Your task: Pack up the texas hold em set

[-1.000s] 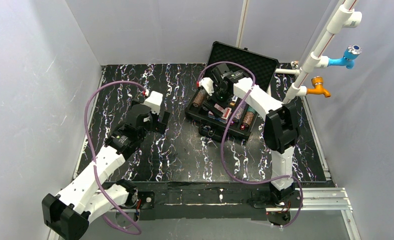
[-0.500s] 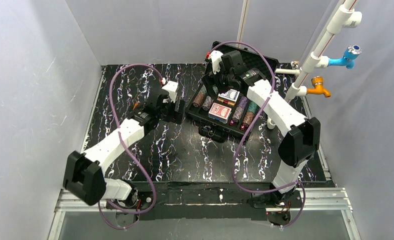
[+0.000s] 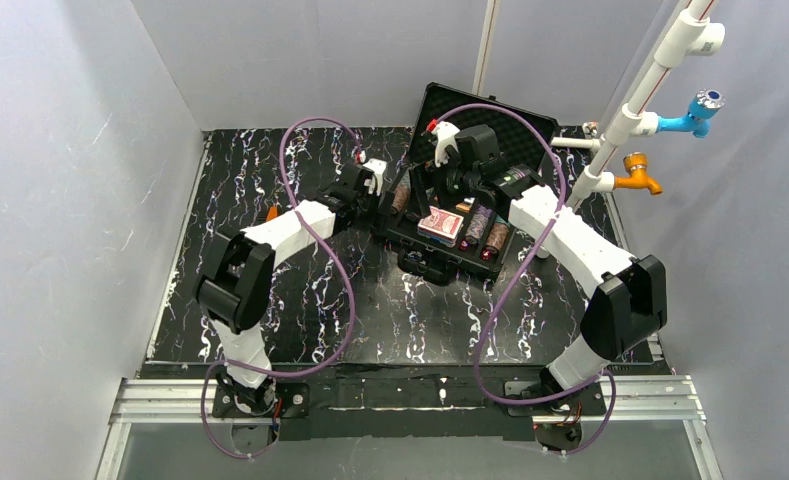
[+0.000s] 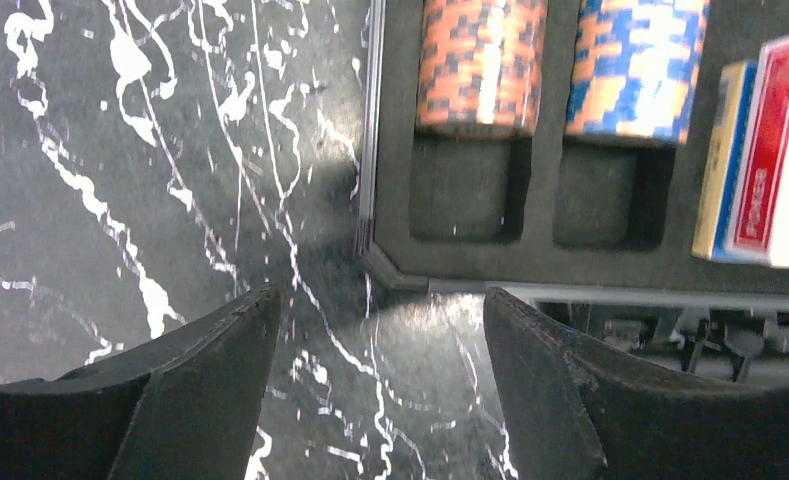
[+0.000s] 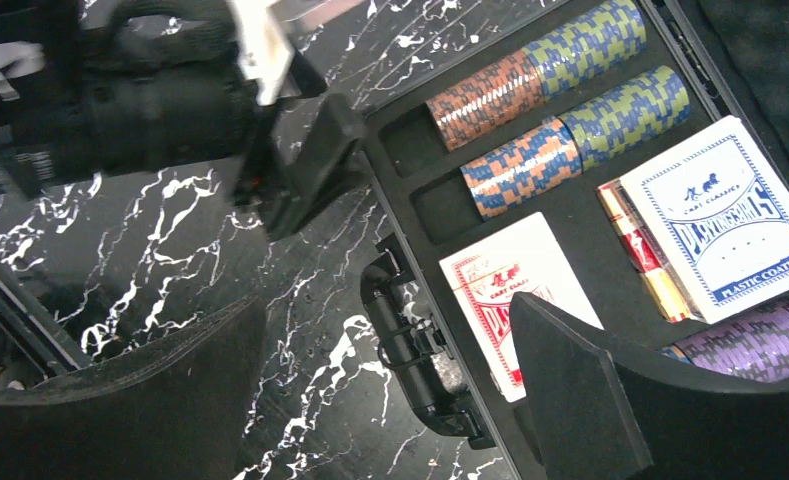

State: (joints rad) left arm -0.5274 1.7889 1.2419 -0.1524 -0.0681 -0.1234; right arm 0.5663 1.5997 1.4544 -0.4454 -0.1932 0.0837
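As chips (image 5: 540, 75) and card decks (image 5: 725, 230) already sit in the case (image 4: 530, 230), left tool (image 4: 380, 305) hangs spread and empty at its near-left corner; right tool (image 5: 380, 335), also spread and empty, hovers above its tray, nearer the upright lid (image 3: 480, 95) along its far long edge.

Marbled black tabletop (image 3: 410, 320), blue tap (image 3: 700, 108), orange tap (image 3: 638, 176)

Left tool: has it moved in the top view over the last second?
Yes. The left tool has swung right and up the view, closing the gap to the black case, now beside its left edge.
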